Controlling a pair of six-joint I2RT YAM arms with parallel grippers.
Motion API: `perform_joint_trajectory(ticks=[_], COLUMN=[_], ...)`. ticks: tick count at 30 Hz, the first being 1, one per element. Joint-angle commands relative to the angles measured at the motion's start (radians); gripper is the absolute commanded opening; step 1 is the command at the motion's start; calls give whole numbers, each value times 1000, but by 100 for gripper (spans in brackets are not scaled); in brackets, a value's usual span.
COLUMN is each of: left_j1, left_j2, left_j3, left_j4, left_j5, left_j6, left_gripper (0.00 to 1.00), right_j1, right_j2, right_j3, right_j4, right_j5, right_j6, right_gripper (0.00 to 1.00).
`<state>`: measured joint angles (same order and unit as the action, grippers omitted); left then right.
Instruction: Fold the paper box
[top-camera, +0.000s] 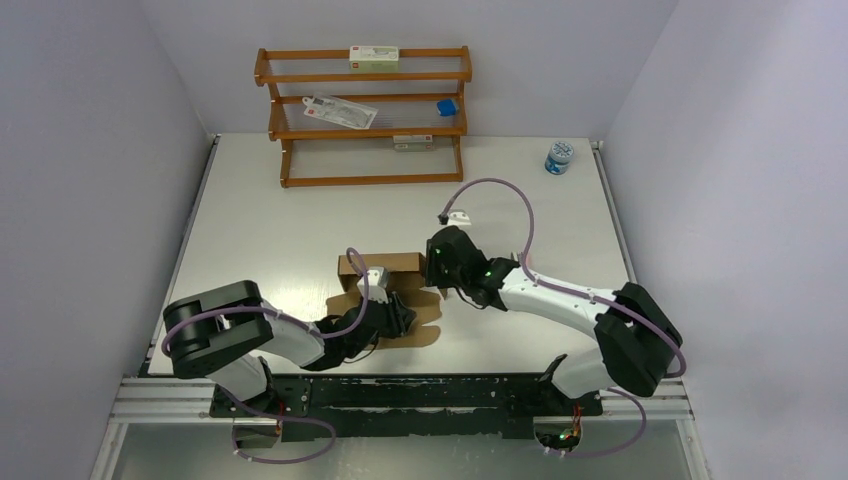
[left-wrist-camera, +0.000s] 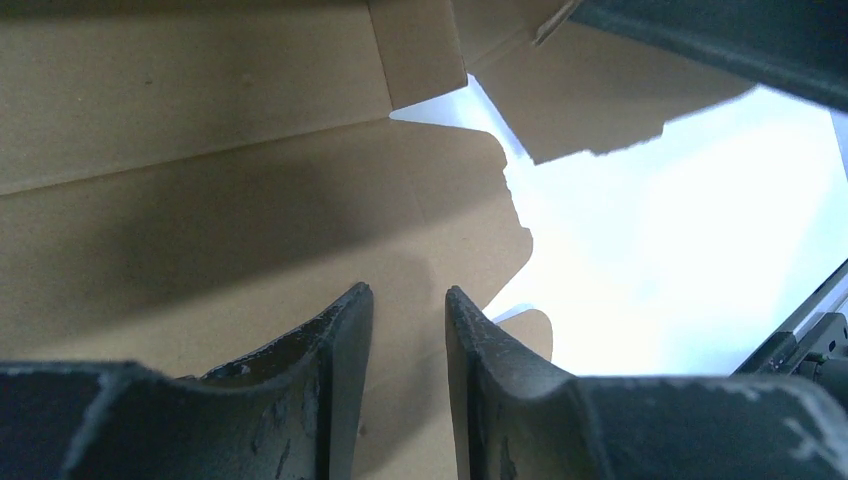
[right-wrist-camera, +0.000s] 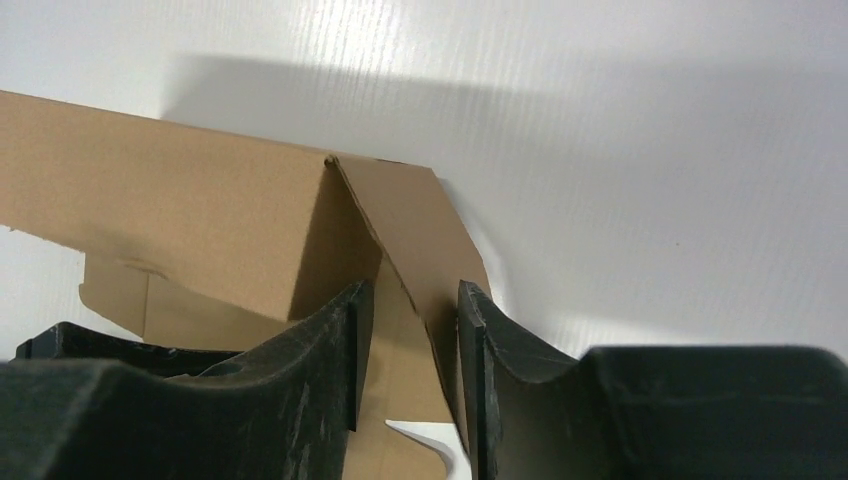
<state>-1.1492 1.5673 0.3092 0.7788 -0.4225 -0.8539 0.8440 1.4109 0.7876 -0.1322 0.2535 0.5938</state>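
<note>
Left hand: your left hand (top-camera: 399, 322) is low over the flat near panel of the paper box (top-camera: 400, 263). Its wrist view shows the jaws only narrowly parted, with nothing between them and bare cardboard beneath.
Paper box: it lies mid-counter between your two arms, partly formed. One long wall stands up along the far side, and the rest is spread flat toward you with its flaps loose.
Right hand: your right hand (top-camera: 431, 264) is at the right end of the raised wall. Its jaws are slightly apart and straddle the angled end flap (right-wrist-camera: 420, 250), not clamped on it.
Risk, left: if your left hand lifts or slides, the flat panel is likely to skate across the smooth counter (top-camera: 300, 220), and the wall could drop back.
Risk, right: if you close or push off the crease, the flap may buckle or tear, and a hard push could shove the whole sheet leftward.
Around: a wooden rack (top-camera: 365, 122) with printed cartons (top-camera: 374, 57) stands far back left, and a small blue-lidded jar (top-camera: 559, 157) stands far back right, both well apart from the box.
In the way: only the two hands crowd each other, being close together over the sheet.
</note>
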Motion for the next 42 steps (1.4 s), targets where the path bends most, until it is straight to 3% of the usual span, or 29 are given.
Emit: perform_joint_trajectory(ticks=[1,11,30,42], left_j1=[-9,-9,-14,-14], left_j2=[-9,9,-15,-13], left_j3=[-31,-12,-50,-82], left_j4=[-80,-70,76,231], left_j5=[-16,-1,-12,-46], left_j6=[-7,7,144,258], left_gripper=[39,39,45,61], right_j1=[-31,-41,-42,-46], right_j2=[-56,-82,-26,-13], right_j3=[-20,-61,-116,-130], right_j4=[-20,18,229,258], right_j5=[-18,-164,-290,-324], right_j6=[-10,-9,93,127], right_gripper=[40,32,36,37])
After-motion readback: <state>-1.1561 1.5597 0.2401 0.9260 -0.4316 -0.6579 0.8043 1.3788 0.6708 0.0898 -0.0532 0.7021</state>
